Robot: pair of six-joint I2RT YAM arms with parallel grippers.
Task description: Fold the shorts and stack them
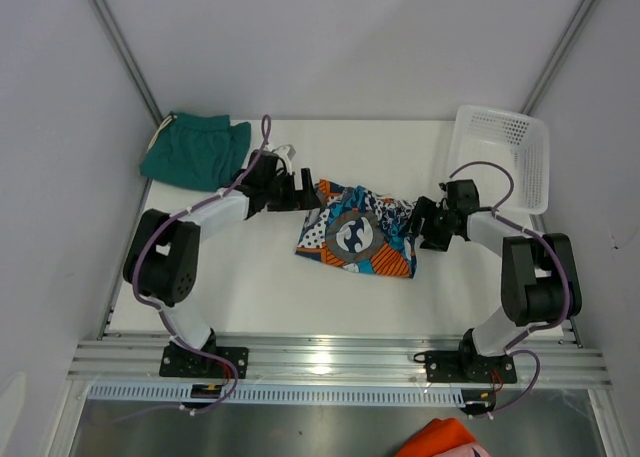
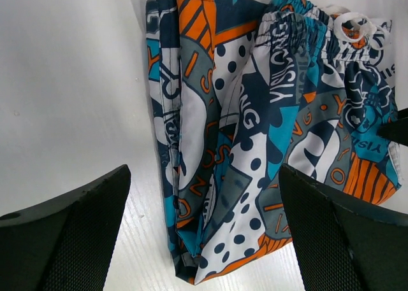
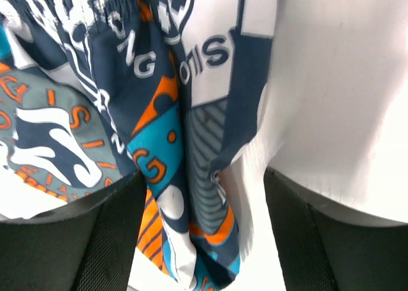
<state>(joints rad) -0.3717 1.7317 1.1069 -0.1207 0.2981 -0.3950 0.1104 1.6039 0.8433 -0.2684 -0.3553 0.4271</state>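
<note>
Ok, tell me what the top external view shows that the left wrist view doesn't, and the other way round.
Only the top external view: the teal-green shorts at the far left corner, the white mesh basket at the far right, and an orange cloth below the table's near edge. Only the left wrist view: the white drawstring loop, the gathered waistband and the lettering in the print. Both: the printed shorts lying folded on the white table, with the left tool open at their edge.
</note>
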